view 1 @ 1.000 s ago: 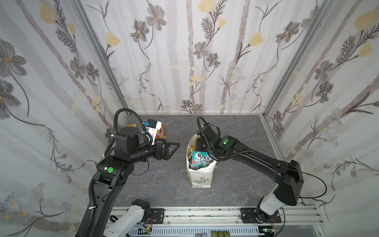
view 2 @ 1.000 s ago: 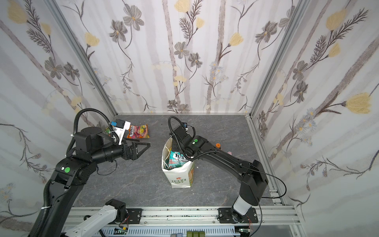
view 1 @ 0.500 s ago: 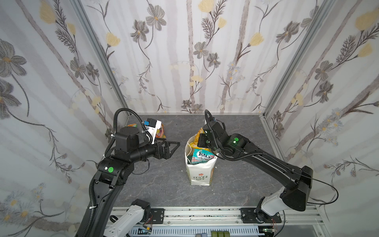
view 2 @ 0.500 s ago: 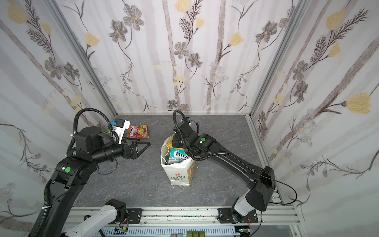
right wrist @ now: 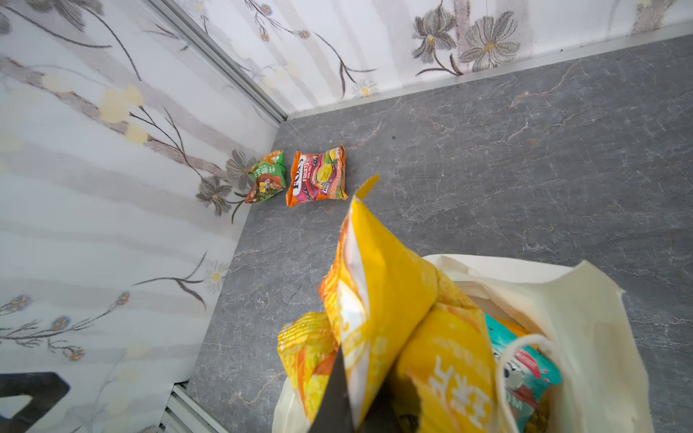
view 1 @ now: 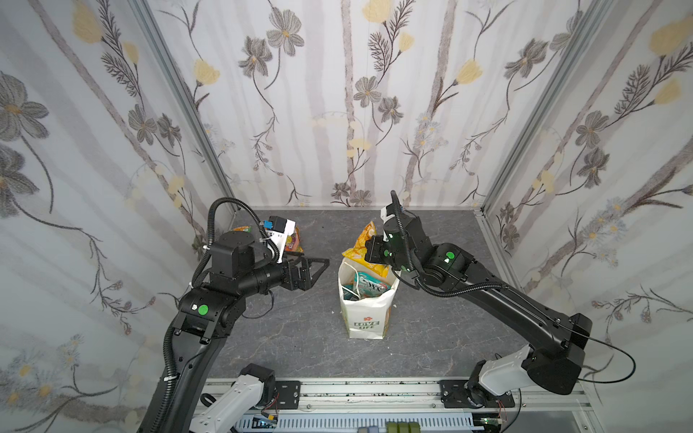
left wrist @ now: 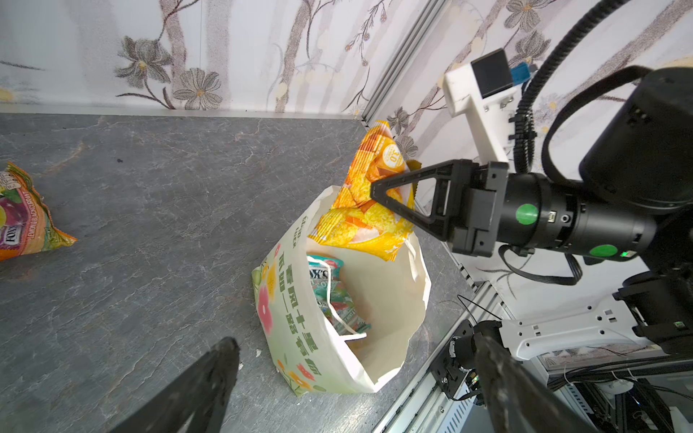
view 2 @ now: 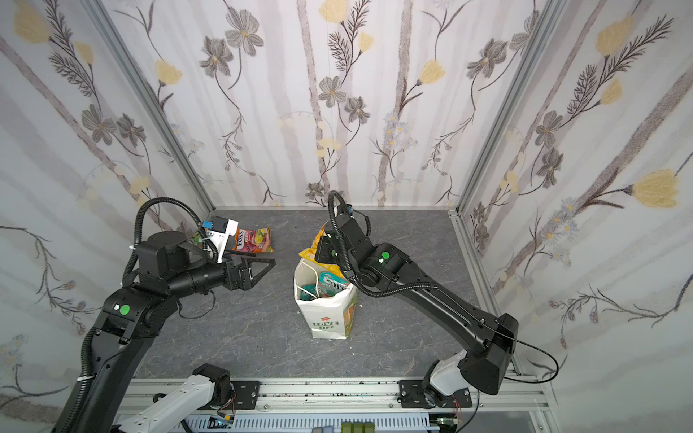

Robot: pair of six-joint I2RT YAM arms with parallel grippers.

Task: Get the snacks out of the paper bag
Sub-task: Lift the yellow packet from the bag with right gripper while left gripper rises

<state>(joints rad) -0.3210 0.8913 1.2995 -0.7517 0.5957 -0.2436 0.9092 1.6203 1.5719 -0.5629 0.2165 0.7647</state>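
While the green packet (right wrist: 267, 176) and orange packet (right wrist: 317, 176) lie outside, my right gripper (left wrist: 378, 195) is clamped on a yellow packet (left wrist: 360, 221) at the mouth of the bag (view 1: 365, 318); my left gripper (view 1: 317, 262) gapes empty; a teal packet (left wrist: 330, 296) is left inside.

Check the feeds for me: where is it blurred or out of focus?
Right wrist view: the yellow packet sits close to the lens and looks soft, while the far orange packet is sharp. Left wrist view: the left fingers are blurred, the bag print crisp. In both top views: even light, no glare.
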